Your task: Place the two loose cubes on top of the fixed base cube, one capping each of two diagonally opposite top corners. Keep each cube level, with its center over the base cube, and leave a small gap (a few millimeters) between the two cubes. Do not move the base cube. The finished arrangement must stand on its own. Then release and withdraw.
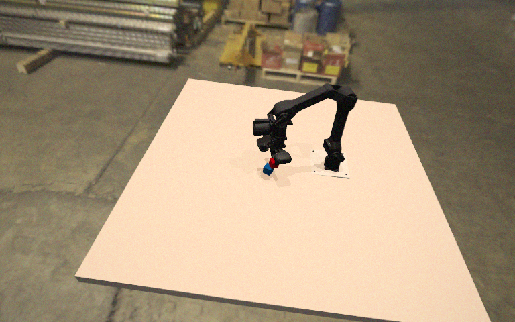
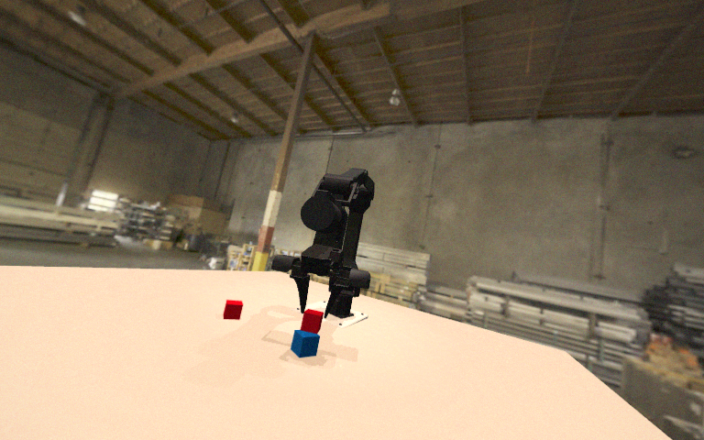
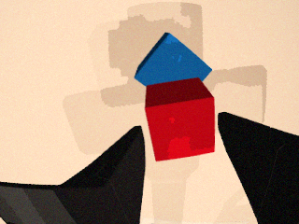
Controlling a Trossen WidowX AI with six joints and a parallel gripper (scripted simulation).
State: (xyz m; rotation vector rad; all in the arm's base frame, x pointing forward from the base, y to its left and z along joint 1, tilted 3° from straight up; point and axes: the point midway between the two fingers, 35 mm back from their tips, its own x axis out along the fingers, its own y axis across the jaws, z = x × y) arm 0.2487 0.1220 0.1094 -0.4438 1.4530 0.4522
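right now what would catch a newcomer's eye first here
A red cube perched on a corner of the blue cube near the middle of the board, with the black gripper just above it, jaws open and apart from its sides. A second red cube sits alone off to the side.

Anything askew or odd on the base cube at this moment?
Nothing damaged or spilled. The red cube sits on one corner of the blue base cube, overhanging it, apparently level. The tool is open, fingers clear of it. The second red cube lies apart.
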